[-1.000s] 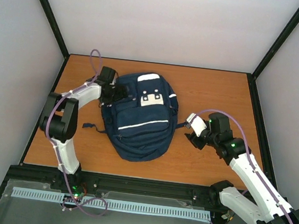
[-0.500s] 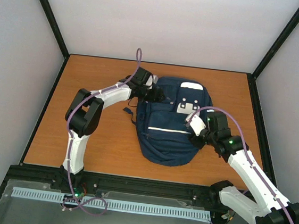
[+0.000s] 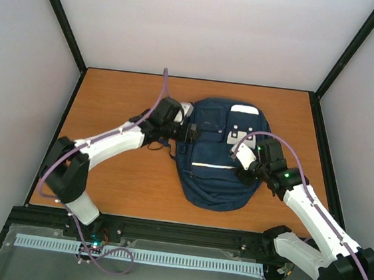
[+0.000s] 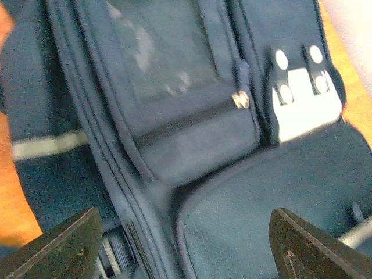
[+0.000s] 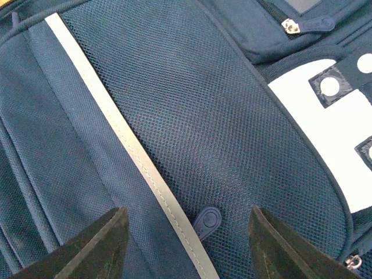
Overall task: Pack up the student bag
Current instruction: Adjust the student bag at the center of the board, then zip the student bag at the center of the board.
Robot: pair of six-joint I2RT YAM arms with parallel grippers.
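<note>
Bag (image 3: 214,163) dragged right within last second, now flat at counter (image 3: 111,98) centre-right, about midway between far and near edges. Zips look shut. Left fingers (image 4: 64,247) apart at bag's left side. Right fingers (image 5: 96,244) apart, straddling zip pull (image 5: 207,222). Opening likely next.

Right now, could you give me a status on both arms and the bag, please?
Left gripper open at the student bag, right gripper open over its front pocket. Bag flat on table, not grasped. Nothing in the way.
</note>
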